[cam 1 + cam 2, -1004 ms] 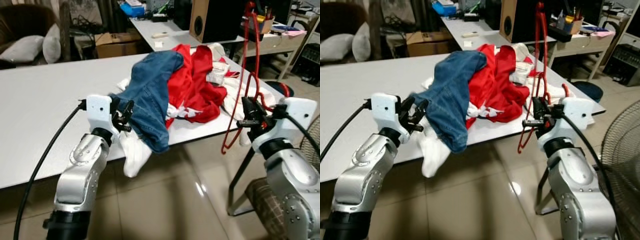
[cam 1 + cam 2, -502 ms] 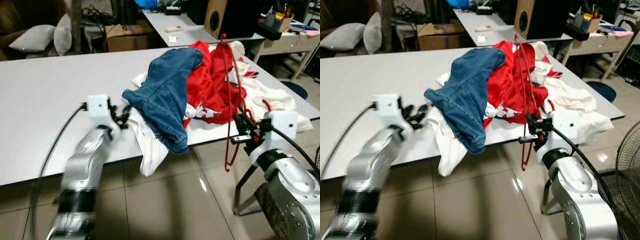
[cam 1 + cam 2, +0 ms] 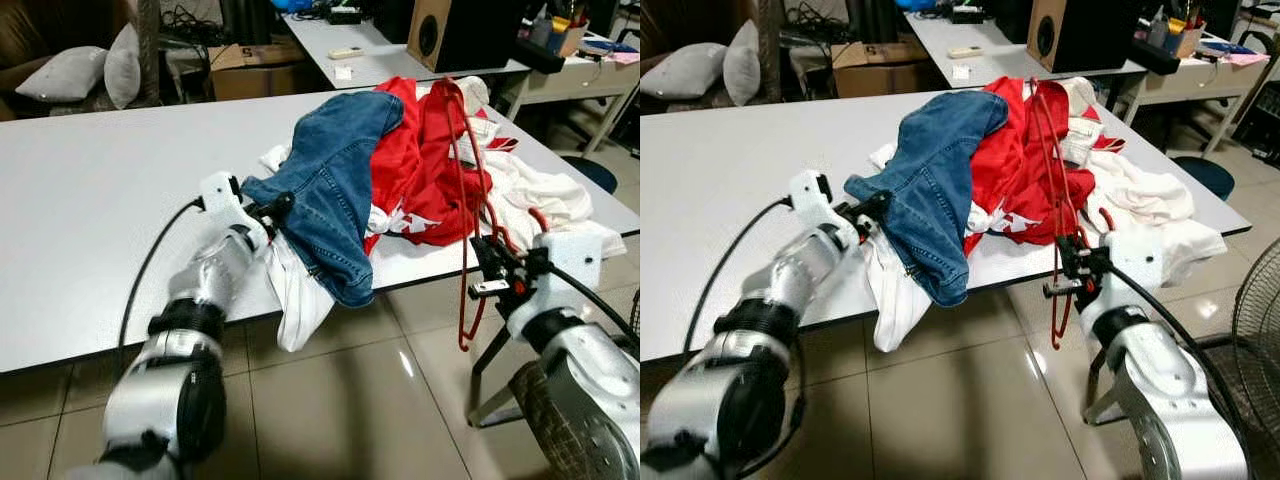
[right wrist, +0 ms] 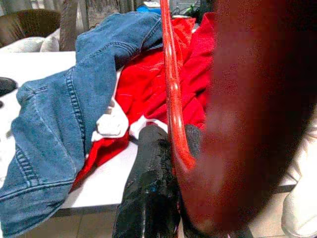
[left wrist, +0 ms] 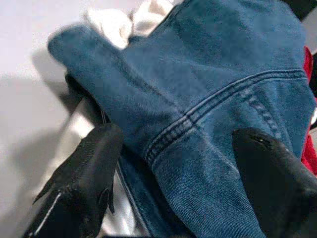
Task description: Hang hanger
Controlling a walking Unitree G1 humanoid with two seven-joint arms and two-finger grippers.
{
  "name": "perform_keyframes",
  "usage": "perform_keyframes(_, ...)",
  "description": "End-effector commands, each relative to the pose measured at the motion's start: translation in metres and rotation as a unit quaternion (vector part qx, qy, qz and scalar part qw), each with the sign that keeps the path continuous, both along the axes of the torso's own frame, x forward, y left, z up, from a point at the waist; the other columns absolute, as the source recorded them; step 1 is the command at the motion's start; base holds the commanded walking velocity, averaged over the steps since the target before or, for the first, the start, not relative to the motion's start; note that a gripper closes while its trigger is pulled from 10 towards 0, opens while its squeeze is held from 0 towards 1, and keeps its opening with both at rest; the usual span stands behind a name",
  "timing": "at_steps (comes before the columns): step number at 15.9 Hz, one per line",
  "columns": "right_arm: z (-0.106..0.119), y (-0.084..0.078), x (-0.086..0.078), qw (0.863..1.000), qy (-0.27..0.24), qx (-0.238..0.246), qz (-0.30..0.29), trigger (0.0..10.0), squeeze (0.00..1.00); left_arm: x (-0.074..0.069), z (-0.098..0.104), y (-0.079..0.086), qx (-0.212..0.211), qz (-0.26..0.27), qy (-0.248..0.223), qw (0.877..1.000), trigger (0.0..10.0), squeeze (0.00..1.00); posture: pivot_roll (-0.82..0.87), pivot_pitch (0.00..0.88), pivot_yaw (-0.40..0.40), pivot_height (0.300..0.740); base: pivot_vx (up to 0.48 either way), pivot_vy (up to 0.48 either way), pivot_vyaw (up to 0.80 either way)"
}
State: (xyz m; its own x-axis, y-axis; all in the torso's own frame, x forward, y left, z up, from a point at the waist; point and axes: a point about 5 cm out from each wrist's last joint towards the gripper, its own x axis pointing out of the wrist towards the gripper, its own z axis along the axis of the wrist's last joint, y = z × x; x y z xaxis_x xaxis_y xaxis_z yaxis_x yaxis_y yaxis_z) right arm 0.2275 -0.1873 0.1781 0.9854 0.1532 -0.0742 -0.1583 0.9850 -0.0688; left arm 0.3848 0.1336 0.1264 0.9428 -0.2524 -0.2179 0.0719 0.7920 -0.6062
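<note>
Hanger held upright off the bench edge while the left arm reaches into the clothes.

The right gripper (image 3: 497,272) has its jaws closed on the red hanger (image 3: 462,190), which stands upright at about 4 o'clock of the clothes pile, hook to the right, lower end hanging below the bench (image 3: 80,200) edge; likely held so to keep it free of the heap. The left gripper (image 3: 272,207) sits at 9 o'clock of the jeans (image 3: 335,175), jaws wide either side of a denim fold, perhaps to pick a garment. The left wrist view shows that spread and the seam between the fingers (image 5: 84,183); the head views show the red garment (image 3: 425,165) on the bench and white cloth (image 3: 295,300) draped over the edge.
</note>
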Motion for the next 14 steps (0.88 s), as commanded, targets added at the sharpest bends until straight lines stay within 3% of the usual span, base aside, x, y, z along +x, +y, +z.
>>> perform_keyframes(1,0.006,-0.001,-0.005,1.0,-0.009,-0.003,0.0,10.0,0.0,0.002,0.0,-0.009,-0.041,-0.003,0.004,0.999,10.0,0.0,-0.15,0.0,0.03,0.74,0.0,0.0,0.0)
perform_keyframes(5,0.006,-0.001,-0.016,1.0,-0.003,-0.009,-0.007,10.0,0.0,0.0,-0.013,-0.023,-0.001,-0.014,0.038,0.999,10.0,0.0,-0.19,0.007,0.063,0.74,0.0,0.0,0.0)
perform_keyframes(7,0.007,-0.001,-0.019,1.0,-0.003,-0.008,-0.014,10.0,0.0,0.0,-0.012,-0.03,-0.018,-0.024,0.035,0.999,10.0,0.0,-0.2,0.016,0.078,0.74,0.0,0.0,0.0)
perform_keyframes(8,0.008,-0.001,-0.021,1.0,-0.004,-0.009,-0.018,10.0,0.0,-0.001,-0.012,-0.036,-0.021,-0.037,0.029,0.999,5.3,0.0,-0.2,0.016,0.081,0.74,0.0,0.0,0.0)
perform_keyframes(9,0.008,-0.001,-0.021,1.0,-0.004,-0.009,-0.018,10.0,0.0,-0.001,-0.012,-0.036,-0.02,-0.039,0.029,0.999,2.2,0.0,-0.2,0.016,0.082,0.74,0.0,0.0,0.0)
perform_keyframes(10,0.008,-0.001,-0.021,1.0,-0.004,-0.01,-0.019,10.0,0.0,-0.001,-0.013,-0.037,-0.018,-0.039,0.029,0.999,0.0,0.0,-0.2,0.016,0.083,0.74,0.0,0.0,0.0)
perform_keyframes(14,0.009,0.001,-0.02,1.0,-0.006,-0.012,-0.018,10.0,0.0,0.0,-0.011,-0.038,-0.027,-0.036,0.018,0.999,0.0,0.0,-0.19,0.011,0.079,0.74,0.0,0.0,0.0)
